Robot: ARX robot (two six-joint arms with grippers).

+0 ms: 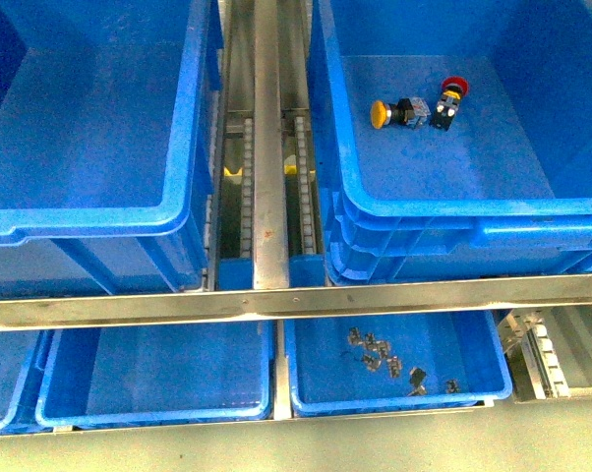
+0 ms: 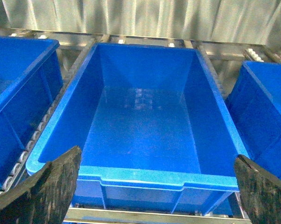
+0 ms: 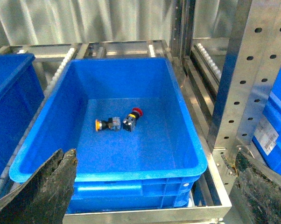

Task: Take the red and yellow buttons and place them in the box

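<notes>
The yellow button [image 1: 380, 114] and the red button [image 1: 451, 88] lie on their sides, close together, on the floor of the deep blue box [image 1: 453, 208] on the right. The right wrist view shows the same yellow button [image 3: 99, 125], red button [image 3: 137, 111] and box [image 3: 108, 170]. My right gripper [image 3: 154, 153] hangs open in front of that box's near rim, with nothing between its fingers [image 3: 47, 191]. A second deep blue box [image 1: 89, 221] on the left is empty. My left gripper [image 2: 158, 154] stands open before this box's rim [image 2: 145, 176]. Neither arm shows in the front view.
A steel roller rail [image 1: 268, 147] runs between the two boxes, and a steel crossbar [image 1: 296, 298] passes in front. Below are shallow blue trays [image 1: 148, 379], one holding small metal parts [image 1: 384, 356]. A perforated upright post [image 3: 243, 70] stands beside the right box. More blue crates [image 2: 19, 93] flank the left one.
</notes>
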